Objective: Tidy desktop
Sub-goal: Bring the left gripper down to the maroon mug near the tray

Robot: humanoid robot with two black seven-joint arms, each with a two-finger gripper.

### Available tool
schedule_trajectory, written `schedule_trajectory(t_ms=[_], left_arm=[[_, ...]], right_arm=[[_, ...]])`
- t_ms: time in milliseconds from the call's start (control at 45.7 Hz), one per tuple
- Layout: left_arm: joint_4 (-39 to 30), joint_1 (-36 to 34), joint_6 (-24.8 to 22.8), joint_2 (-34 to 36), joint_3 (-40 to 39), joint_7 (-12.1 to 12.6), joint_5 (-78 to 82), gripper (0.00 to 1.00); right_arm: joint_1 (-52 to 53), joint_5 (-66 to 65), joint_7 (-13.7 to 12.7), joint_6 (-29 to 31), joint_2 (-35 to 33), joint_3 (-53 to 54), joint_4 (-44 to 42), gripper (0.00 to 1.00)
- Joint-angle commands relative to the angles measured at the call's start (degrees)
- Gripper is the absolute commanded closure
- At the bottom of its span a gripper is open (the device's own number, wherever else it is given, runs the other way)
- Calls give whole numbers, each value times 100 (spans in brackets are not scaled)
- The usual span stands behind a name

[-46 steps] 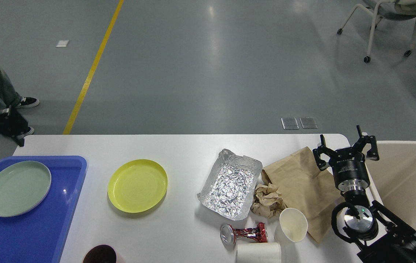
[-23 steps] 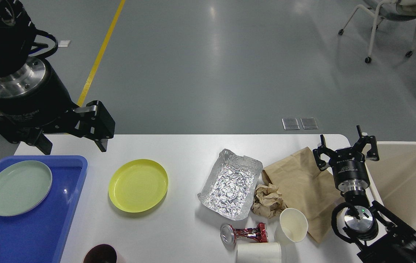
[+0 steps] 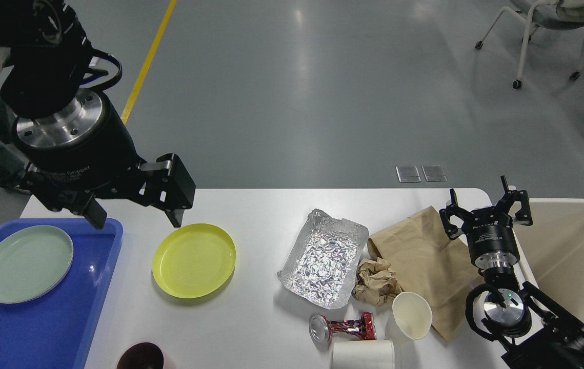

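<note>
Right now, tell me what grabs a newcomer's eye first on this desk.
The big black left tool dominates the upper left, its fingers spread open above the gap between the blue tray and the yellow plate. Next comes the glinting foil sheet at mid-table, beside crumpled brown paper and a crushed red can.

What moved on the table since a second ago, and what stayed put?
The left gripper came into view from the upper left and swung right and up; it now hangs open above the yellow plate's far edge, holding nothing. The right gripper stayed open over the brown paper bag. The plates, foil tray, cups and crushed can did not move.
</note>
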Motion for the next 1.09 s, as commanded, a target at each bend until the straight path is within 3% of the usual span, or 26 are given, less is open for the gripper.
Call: schedule_trajectory(t_ms=[0,219,438,547,875,1072], left_arm=[[162,947,218,462,-23,9,724,7],[207,2810,1246,1280,-813,167,1964,9],[207,4674,2677,1218,-1438,659,2808,9],[207,5132,3241,1139,-1438,668,3098,9],[312,5404,3426,1192,-1368,677,3600,13],[663,6019,3549,1130,-1447,668,3758,13]], right_arm=[[0,-1,0,0,0,0,1,0],[0,-1,0,0,0,0,1,0],[0,-1,0,0,0,0,1,0],[0,-1,0,0,0,0,1,0],[0,-1,0,0,0,0,1,0],[0,-1,0,0,0,0,1,0]])
